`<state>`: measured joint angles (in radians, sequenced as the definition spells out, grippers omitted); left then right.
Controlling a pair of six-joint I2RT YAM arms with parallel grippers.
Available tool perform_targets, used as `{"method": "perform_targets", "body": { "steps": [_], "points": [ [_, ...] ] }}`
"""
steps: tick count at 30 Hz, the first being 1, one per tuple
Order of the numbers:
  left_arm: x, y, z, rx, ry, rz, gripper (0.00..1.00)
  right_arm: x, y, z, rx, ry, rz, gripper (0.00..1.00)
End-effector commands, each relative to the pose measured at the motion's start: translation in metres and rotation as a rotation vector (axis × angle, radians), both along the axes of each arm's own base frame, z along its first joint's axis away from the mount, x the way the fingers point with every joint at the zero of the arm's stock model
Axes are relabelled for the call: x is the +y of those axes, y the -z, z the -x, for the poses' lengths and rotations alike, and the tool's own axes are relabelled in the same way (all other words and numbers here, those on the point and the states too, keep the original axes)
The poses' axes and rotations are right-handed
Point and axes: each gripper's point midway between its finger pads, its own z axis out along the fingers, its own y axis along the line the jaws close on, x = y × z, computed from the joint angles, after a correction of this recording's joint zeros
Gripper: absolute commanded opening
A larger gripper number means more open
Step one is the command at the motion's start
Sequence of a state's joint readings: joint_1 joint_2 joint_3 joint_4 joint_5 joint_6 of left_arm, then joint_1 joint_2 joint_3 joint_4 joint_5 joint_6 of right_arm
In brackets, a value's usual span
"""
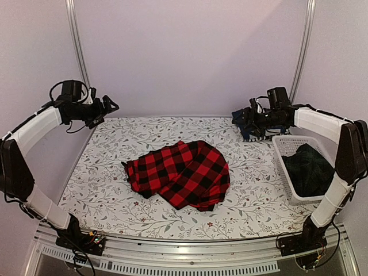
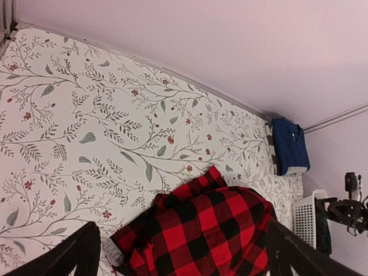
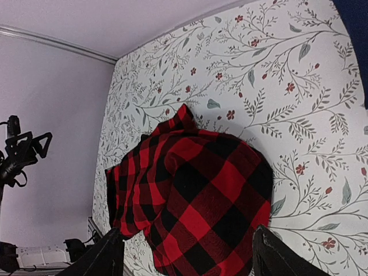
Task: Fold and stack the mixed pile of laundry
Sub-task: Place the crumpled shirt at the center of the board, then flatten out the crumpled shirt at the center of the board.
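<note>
The navy folded garment [image 2: 290, 144] lies at the far right corner, seemingly done. The red-and-black checked shirt [image 1: 178, 172] sits bunched in the middle of the worktop [image 1: 103, 195], and the dark plaid garment [image 1: 310, 169] waits in the basket [image 1: 283, 167]. The left gripper [image 1: 109, 106] and right gripper [image 1: 244, 122] hang released and empty.

The white-and-black left arm [image 1: 35, 127] rises from its base, elbow bent outward, forearm reaching inward. Its black two-finger left gripper [image 1: 109, 106] hangs high, fingers spread wide. The matching right arm [image 1: 322, 123] mirrors that pose (elbow outward too), its black right gripper [image 1: 244, 121] raised, jaws parted, empty.
</note>
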<state>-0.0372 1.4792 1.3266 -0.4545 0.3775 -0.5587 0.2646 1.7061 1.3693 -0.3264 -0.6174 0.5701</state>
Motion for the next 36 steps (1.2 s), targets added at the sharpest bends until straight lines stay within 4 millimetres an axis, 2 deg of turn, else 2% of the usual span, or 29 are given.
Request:
{"method": "perform_targets", "body": {
  "steps": [1,3,6,8,13,17,21,24,26,27,28,29,31,33,34,35,36],
  "points": [
    [-0.024,0.014,0.024,0.033,0.088,0.003,1.0,0.029,-0.015,0.055,-0.091,-0.174,0.099,0.75],
    [-0.035,0.03,0.034,0.091,0.111,0.007,1.0,0.047,-0.012,0.069,-0.09,-0.249,0.102,0.74],
    [-0.055,0.058,0.054,0.194,0.142,-0.001,0.98,0.079,0.004,0.099,-0.069,-0.383,0.14,0.73],
    [-0.065,0.078,0.069,0.272,0.145,-0.015,0.92,0.099,0.02,0.121,-0.039,-0.472,0.168,0.73],
    [-0.066,0.137,0.103,0.493,0.097,-0.025,0.78,0.136,0.065,0.167,0.067,-0.633,0.201,0.73],
    [-0.066,0.166,0.116,0.582,0.08,-0.022,0.74,0.149,0.106,0.176,0.143,-0.667,0.25,0.73],
    [-0.078,0.187,0.117,0.619,0.104,0.015,0.66,0.145,0.143,0.172,0.212,-0.643,0.309,0.74],
    [-0.085,0.198,0.112,0.63,0.121,0.026,0.58,0.129,0.173,0.158,0.27,-0.593,0.359,0.74],
    [-0.088,0.201,0.107,0.626,0.137,0.03,0.49,0.115,0.185,0.14,0.293,-0.543,0.378,0.74],
    [-0.093,0.198,0.103,0.616,0.158,0.046,0.42,0.108,0.188,0.126,0.29,-0.506,0.391,0.74],
    [-0.099,0.193,0.1,0.596,0.187,0.064,0.31,0.101,0.192,0.113,0.291,-0.476,0.401,0.74],
    [-0.105,0.187,0.097,0.567,0.217,0.076,0.15,0.096,0.192,0.097,0.282,-0.448,0.398,0.74],
    [-0.118,0.171,0.095,0.51,0.286,0.078,0.0,0.093,0.187,0.062,0.248,-0.402,0.388,0.74],
    [-0.134,0.152,0.098,0.445,0.384,0.082,0.0,0.102,0.171,0.027,0.193,-0.378,0.365,0.74],
    [-0.145,0.143,0.103,0.417,0.445,0.088,0.0,0.112,0.153,0.008,0.147,-0.371,0.349,0.74],
    [-0.158,0.132,0.11,0.388,0.513,0.097,0.0,0.122,0.149,-0.005,0.135,-0.379,0.327,0.74],
    [-0.171,0.12,0.118,0.355,0.584,0.108,0.0,0.136,0.136,-0.018,0.101,-0.392,0.289,0.74]
  ]
}}
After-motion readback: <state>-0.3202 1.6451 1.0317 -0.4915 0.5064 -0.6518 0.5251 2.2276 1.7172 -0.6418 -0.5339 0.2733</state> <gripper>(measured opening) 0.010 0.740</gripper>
